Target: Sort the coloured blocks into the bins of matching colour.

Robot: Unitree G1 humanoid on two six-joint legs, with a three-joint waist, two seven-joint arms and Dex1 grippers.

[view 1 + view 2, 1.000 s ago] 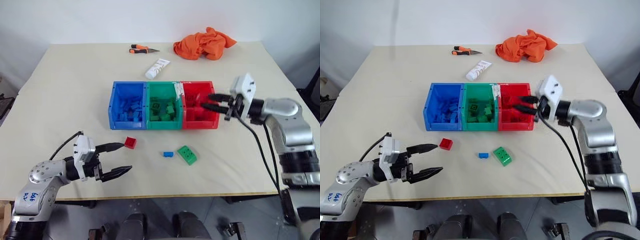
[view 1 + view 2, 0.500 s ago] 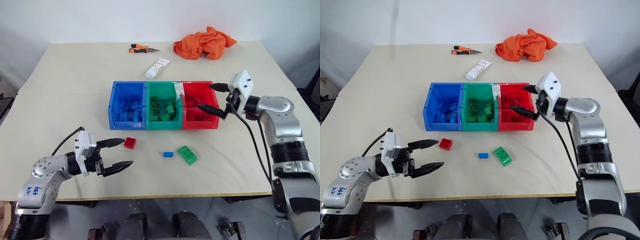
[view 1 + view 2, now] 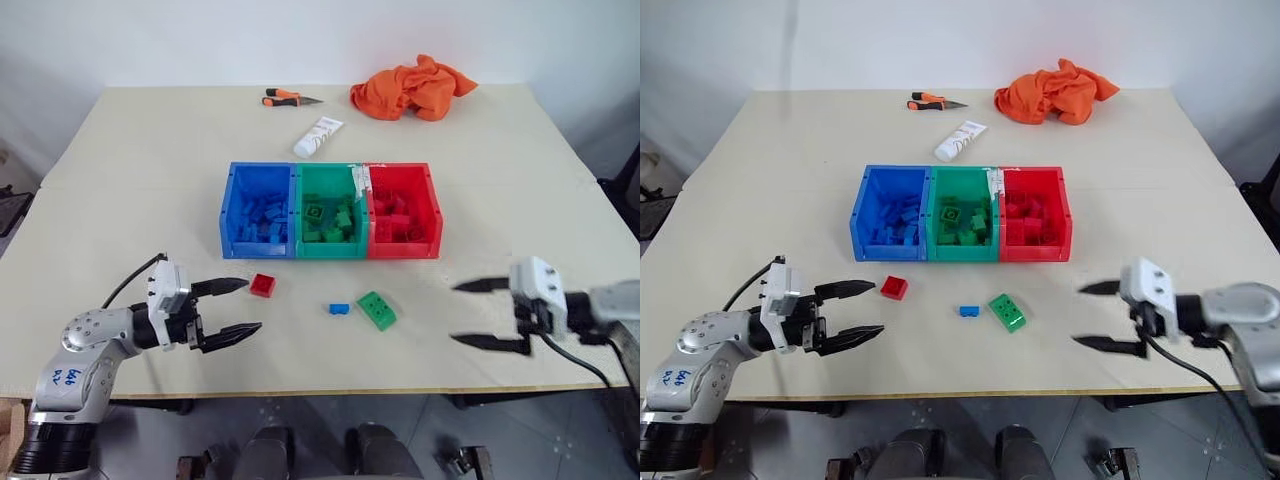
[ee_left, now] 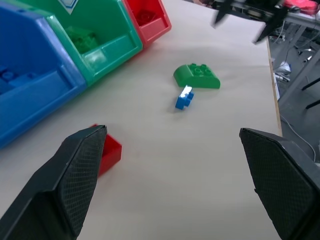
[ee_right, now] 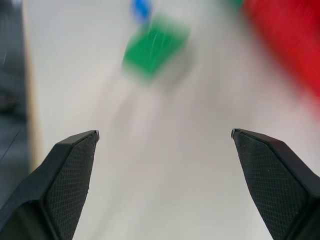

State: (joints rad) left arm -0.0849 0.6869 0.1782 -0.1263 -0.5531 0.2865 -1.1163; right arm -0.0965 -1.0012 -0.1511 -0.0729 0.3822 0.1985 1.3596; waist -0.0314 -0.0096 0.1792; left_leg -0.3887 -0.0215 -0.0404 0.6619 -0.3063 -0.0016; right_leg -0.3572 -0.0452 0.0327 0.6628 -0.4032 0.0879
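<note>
Left eye view: left gripper (image 3: 232,307) spread wide, empty; red block (image 3: 263,285) just beyond its upper fingertip, nearest this arm. Right gripper (image 3: 478,313) also wide, empty, green block (image 3: 376,309) well apart. Bins (image 3: 330,250) farther back.
</note>
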